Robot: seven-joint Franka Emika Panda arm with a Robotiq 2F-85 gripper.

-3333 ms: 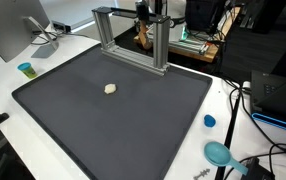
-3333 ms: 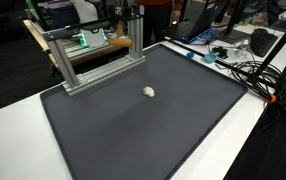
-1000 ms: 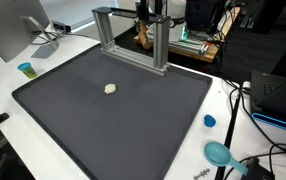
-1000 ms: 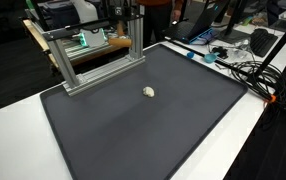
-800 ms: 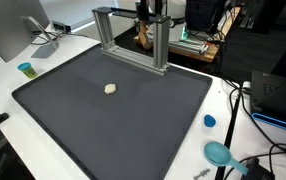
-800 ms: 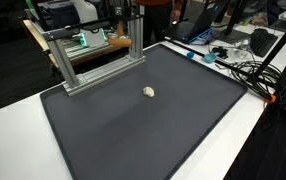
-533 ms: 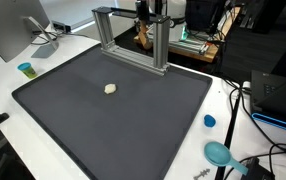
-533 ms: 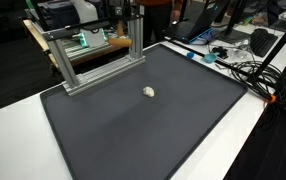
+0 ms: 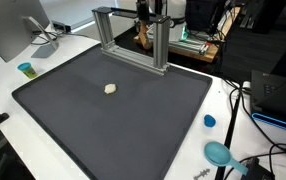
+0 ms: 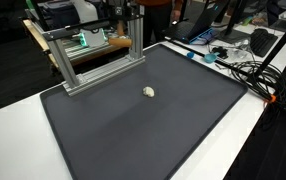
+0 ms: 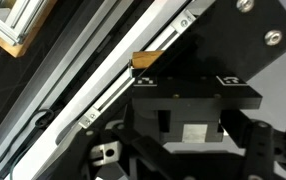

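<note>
Nothing on the mat has shifted since the earlier frames. My jaws hang close by the aluminium frame, and they are spread. The pale lump lies on the dark mat, well apart from that frame.

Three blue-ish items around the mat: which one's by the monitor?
The small teal cup, beside the monitor. The blue cap and larger teal round piece lie across the mat, near the cables.

The mat looks matt and dark, the frame is bare satin metal, the table smooth white.
</note>
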